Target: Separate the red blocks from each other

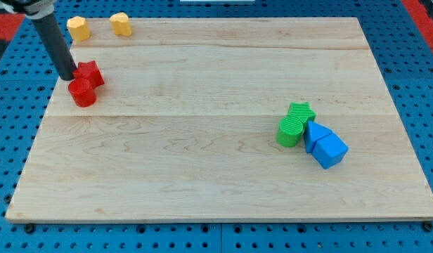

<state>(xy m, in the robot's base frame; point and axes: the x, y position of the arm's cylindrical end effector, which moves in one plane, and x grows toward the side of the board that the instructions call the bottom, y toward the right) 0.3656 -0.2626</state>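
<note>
my tip (pixel 67 76) against touching red star (pixel 90 72) and red cylinder (pixel 82 93)

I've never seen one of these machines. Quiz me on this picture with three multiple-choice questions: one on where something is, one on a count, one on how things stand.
1. Where are the red blocks?
A. the view's upper left
B. the view's lower right
C. the board's centre

2. How many yellow blocks are there?
A. one
B. two
C. four

3. How do the two red blocks stand?
A. far apart
B. stacked
C. touching side by side

Answers:
1 A: the red star and red cylinder sit near the board's upper-left corner.
2 B: one yellow block and another yellow block lie along the top edge.
3 C: they are pressed together, with my tip at their left.
</note>
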